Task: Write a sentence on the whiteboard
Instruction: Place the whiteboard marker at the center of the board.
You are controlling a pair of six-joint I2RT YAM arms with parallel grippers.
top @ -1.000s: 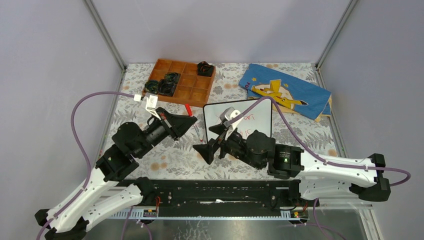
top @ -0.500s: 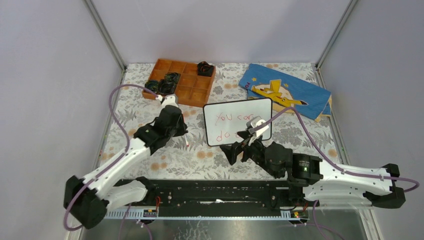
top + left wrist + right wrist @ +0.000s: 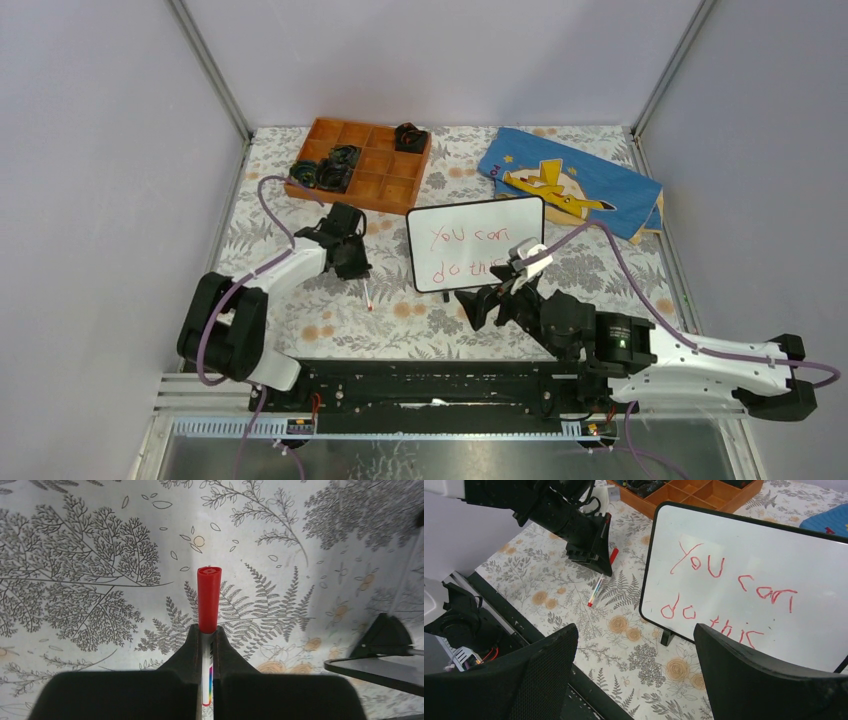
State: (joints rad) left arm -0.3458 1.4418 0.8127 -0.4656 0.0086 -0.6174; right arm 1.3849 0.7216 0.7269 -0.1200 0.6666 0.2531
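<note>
The whiteboard (image 3: 520, 215) lies mid-table, and its written part shows in the right wrist view (image 3: 734, 545). The sentence (image 3: 468, 250) "You can do this" is in red on two lines (image 3: 724, 595). My left gripper (image 3: 350, 262) is left of the board, low over the table, and shut on a red-capped white marker (image 3: 208, 597). The marker's white end (image 3: 368, 297) sticks out toward the near edge, and the marker also shows in the right wrist view (image 3: 596, 590). My right gripper (image 3: 490, 303) is wide open and empty just in front of the board's near edge (image 3: 635, 635).
An orange compartment tray (image 3: 385, 185) holding black items stands at the back left. A blue cloth with a yellow figure (image 3: 570, 180) lies at the back right. The black base rail (image 3: 430, 385) runs along the near edge. The board's black foot (image 3: 667, 637) stands close ahead of my right gripper.
My right gripper has moved right and a little down, uncovering the words. My left gripper has swung left and down, away from the board, with the marker.
</note>
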